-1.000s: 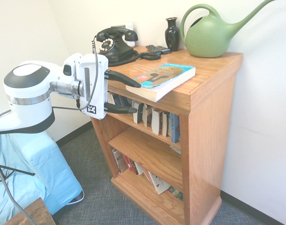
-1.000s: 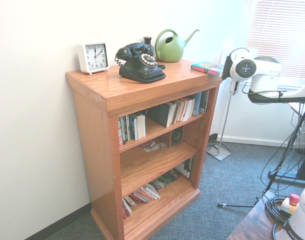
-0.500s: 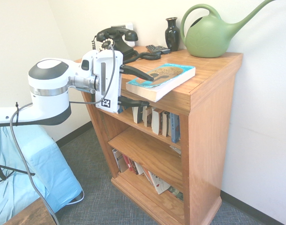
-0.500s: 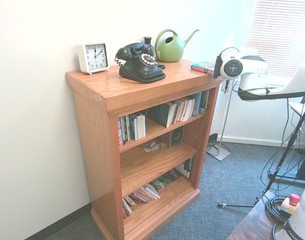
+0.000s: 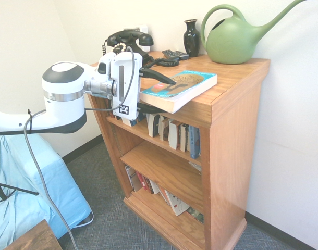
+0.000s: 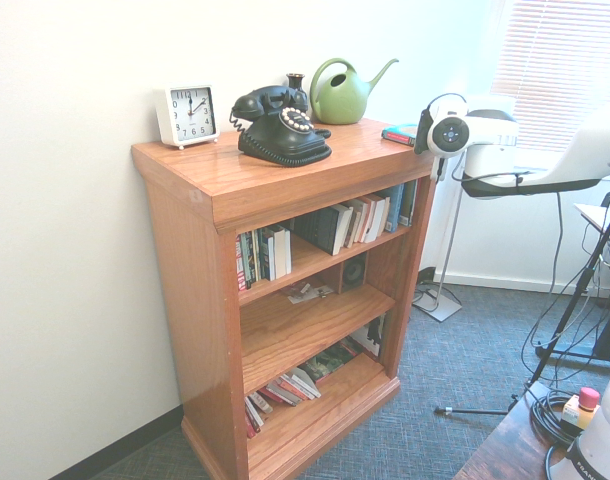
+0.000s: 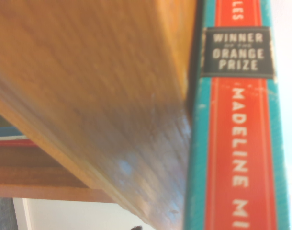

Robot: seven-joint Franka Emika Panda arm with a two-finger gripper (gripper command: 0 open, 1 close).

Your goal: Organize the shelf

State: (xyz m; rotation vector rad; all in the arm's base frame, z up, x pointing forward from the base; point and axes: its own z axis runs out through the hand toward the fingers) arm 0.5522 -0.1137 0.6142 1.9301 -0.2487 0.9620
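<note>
Shelf: orange-brown oak bookcase with a thick overhanging top, standing against the white wall, its side near a corner; three open tiers face the room.
Floor: grey carpet lies open in front of the tiers.
Arm: white robot arm reaches in level toward the corner of the top, on the side away from the wall.
Watering can: green plastic can sits at the back of the top, spout rising toward the wall.
Telephone: black rotary phone stands mid-top; a white square alarm clock sits at the far end.
Book: teal paperback with an orange-red spine lies flat at the front corner of the top, one corner jutting past the edge; its long axis runs diagonally from that corner toward the can.
Shelved books: upright paperbacks fill the upper tier; others lean in the bottom tier.
Gripper: black-fingered gripper has fingers spread wide, the upper over the book's cover, the lower under the overhang; holding nothing.
Vase: small black vase stands beside the can.
</note>
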